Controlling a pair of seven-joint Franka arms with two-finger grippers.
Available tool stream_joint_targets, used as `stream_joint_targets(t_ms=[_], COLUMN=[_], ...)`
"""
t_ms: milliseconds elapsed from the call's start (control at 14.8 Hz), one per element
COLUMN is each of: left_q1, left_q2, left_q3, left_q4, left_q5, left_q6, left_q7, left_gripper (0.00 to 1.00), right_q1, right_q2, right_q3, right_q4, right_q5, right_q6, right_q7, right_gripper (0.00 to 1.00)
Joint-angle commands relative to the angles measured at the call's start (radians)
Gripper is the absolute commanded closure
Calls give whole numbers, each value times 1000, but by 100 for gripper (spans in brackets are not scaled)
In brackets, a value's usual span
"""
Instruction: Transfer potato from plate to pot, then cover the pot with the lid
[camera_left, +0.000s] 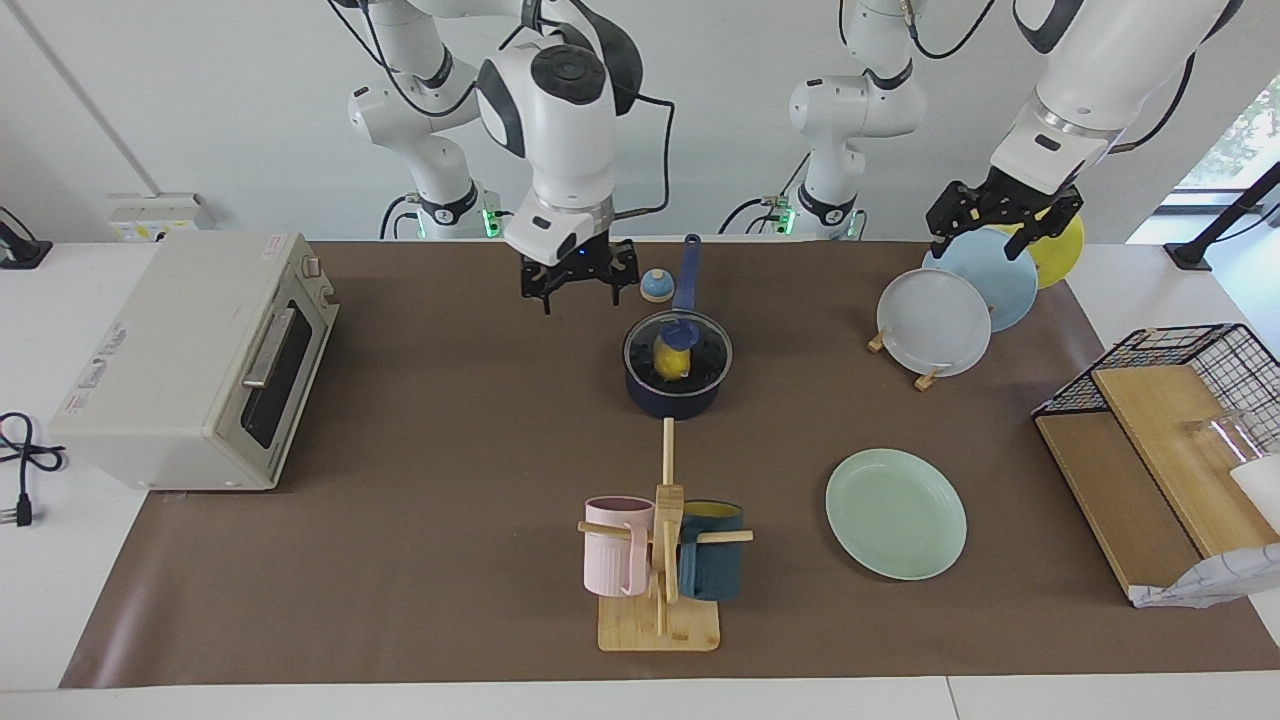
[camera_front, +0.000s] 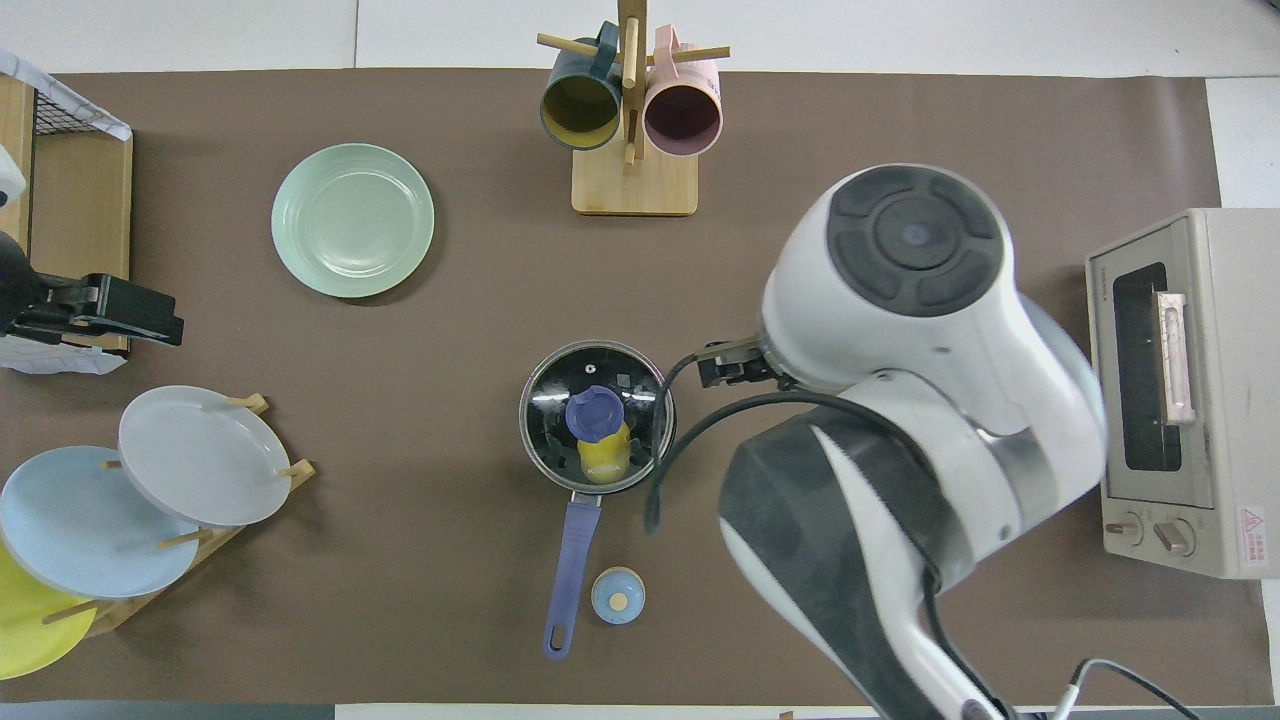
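Observation:
The navy pot (camera_left: 676, 394) stands mid-table with its long handle (camera_front: 570, 560) pointing toward the robots. The glass lid (camera_left: 704, 345) with its blue knob (camera_front: 594, 412) sits on the pot. The yellow potato (camera_left: 671, 362) shows through the glass inside the pot (camera_front: 597, 417). The mint-green plate (camera_left: 895, 513) lies bare, farther from the robots and toward the left arm's end; it also shows in the overhead view (camera_front: 353, 220). My right gripper (camera_left: 580, 295) hangs open and empty beside the pot, toward the right arm's end. My left gripper (camera_left: 990, 240) is open over the plate rack.
A toaster oven (camera_left: 200, 360) stands at the right arm's end. A mug rack (camera_left: 660, 560) with a pink and a teal mug stands farther from the robots than the pot. A small bell (camera_left: 656, 286) sits by the pot's handle. A plate rack (camera_left: 935, 320) and a wire basket (camera_left: 1190, 365) stand at the left arm's end.

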Motion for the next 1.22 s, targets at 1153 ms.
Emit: stream_joint_targets(t_ms=[1153], left_q1=[-3], left_q2=[-10], left_q3=[1], left_q4=[-15], left_q5=[-6], left_q6=[27], left_q7=[-23], left_gripper=[0], right_q1=[-304], right_q2=[-125], right_q3=[-66], right_q4=[-8], right_q5=[7], right_q6=[-190], right_q7=[-252], right_gripper=[0])
